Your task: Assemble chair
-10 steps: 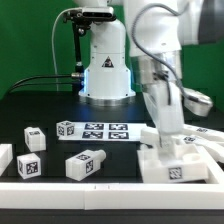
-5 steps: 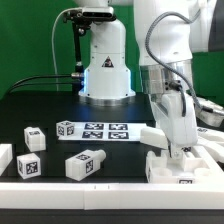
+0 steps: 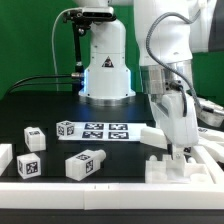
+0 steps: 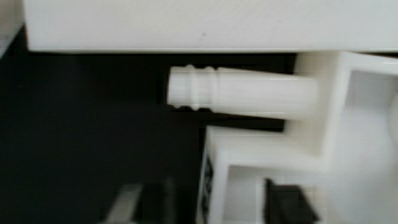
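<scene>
Chair building happens at the exterior view's right. There the partly built chair (image 3: 195,168), a low blocky white piece with a notched upper edge, lies flat on the black counter (image 3: 125,158) near its front edge. The gripper (image 3: 178,150) points straight down and meets the chair's top, toward the end nearer the exterior view's left. Its fingers look slim and close to each other, but I cannot tell whether they pinch the plastic or only touch it. A flat white bar (image 3: 148,134) lies just behind, partly hidden by the arm.

Well apart, toward the exterior view's left, loose pieces are scattered. A tagged block (image 3: 33,137) lies beside a small cube (image 3: 68,128), which sits just next to the marker board (image 3: 105,131). Nearer the front edge lie a short leg (image 3: 85,163) with a tag on its side and a second tagged block (image 3: 28,166). Another white part (image 3: 4,158) is cut off by the frame. The robot base (image 3: 105,65) stands behind the marker board with a blue glow on its front.

The wrist view is very close. A round white peg (image 4: 222,90) with a ribbed tip juts sideways from a white block (image 4: 329,130). Its tip hangs free over the dark counter, close to a broad white panel (image 4: 178,25) but not touching it. The fingers are not clearly visible here.
</scene>
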{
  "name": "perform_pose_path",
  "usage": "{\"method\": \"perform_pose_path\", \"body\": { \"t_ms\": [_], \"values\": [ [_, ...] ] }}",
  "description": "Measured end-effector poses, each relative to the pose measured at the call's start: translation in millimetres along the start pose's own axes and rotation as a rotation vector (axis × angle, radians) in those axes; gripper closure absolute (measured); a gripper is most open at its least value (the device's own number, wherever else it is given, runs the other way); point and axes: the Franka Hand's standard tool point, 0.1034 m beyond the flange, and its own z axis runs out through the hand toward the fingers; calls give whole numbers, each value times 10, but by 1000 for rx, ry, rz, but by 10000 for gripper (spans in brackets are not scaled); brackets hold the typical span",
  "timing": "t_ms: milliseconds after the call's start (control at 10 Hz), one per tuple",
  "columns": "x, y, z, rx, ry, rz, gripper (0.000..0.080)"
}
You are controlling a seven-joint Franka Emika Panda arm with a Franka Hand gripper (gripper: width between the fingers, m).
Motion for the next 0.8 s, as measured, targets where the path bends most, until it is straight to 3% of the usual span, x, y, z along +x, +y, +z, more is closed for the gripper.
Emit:
{"method": "perform_pose_path", "body": {
  "t_ms": [100,200,300,400,600,700,800],
  "values": [
    [74,-52,-113,4,-12,-69,443],
    [126,-108,-268,1,-31,-96,265],
    [35,-123,-302,-26,-42,-130,265],
    [46,-116,-276,-22,-40,-126,174],
    [108,-110,-272,-13,-39,-179,157],
    [286,-82,-293,-5,-46,-222,151],
    [435,-67,-444,-32,-90,-267,151]
  ]
}}
